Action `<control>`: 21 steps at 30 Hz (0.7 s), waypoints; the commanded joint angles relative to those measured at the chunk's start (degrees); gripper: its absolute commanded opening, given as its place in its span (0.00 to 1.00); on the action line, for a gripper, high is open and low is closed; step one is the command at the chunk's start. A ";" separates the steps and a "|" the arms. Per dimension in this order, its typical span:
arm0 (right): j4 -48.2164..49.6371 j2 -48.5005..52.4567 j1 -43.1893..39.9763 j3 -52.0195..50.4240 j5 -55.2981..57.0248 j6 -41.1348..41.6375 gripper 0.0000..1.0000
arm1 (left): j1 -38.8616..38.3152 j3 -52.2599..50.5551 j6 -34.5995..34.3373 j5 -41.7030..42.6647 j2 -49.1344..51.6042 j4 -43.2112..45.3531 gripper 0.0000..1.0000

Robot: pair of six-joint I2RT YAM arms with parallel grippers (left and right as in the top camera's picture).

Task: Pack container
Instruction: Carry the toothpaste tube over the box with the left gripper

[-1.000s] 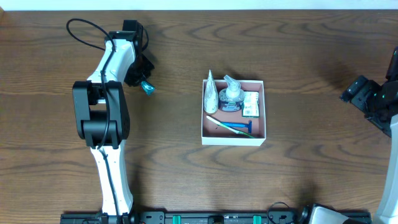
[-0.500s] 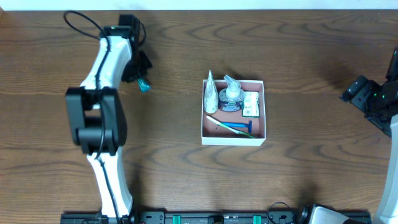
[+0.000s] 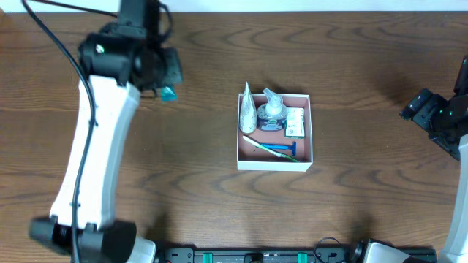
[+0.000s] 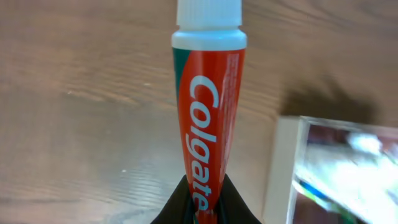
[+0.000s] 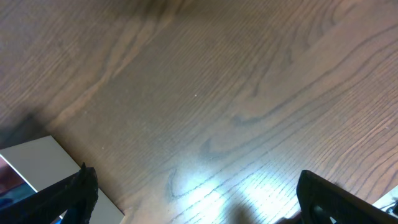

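The container (image 3: 275, 164), a shallow square white-walled box with a pink inside, sits at the table's middle; its corner also shows in the left wrist view (image 4: 283, 168) and the right wrist view (image 5: 37, 162). It holds a white tube, a clear pump bottle, a small green-and-white packet, a blue razor and a toothbrush. My left gripper (image 4: 204, 205) is shut on a red Colgate toothpaste tube (image 4: 208, 112) with a white cap. In the overhead view the gripper (image 3: 167, 89) is raised left of the container. My right gripper (image 5: 196, 199) is open and empty at the far right (image 3: 431, 117).
Bare dark wooden table (image 3: 351, 58) surrounds the container. The left arm (image 3: 95, 146) stretches over the table's left side.
The left arm has risen toward the camera and swung, with the toothpaste tube still held. The right arm and the container have not moved.
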 commanded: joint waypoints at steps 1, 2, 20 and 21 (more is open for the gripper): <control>-0.04 0.02 -0.37 0.72 0.22 0.61 0.99 | -6.12 0.70 6.80 -0.13 -3.39 -1.07 0.10; -0.04 0.02 -0.37 0.72 0.22 0.61 0.99 | -8.52 0.70 8.39 -0.11 -4.22 -1.57 0.11; -0.04 0.02 -0.37 0.72 0.22 0.61 0.99 | -36.98 0.17 27.23 -0.13 -4.55 -6.71 0.10; -0.02 0.02 -0.37 0.70 0.22 0.61 0.99 | -37.27 0.17 27.96 -0.13 -4.31 -6.69 0.10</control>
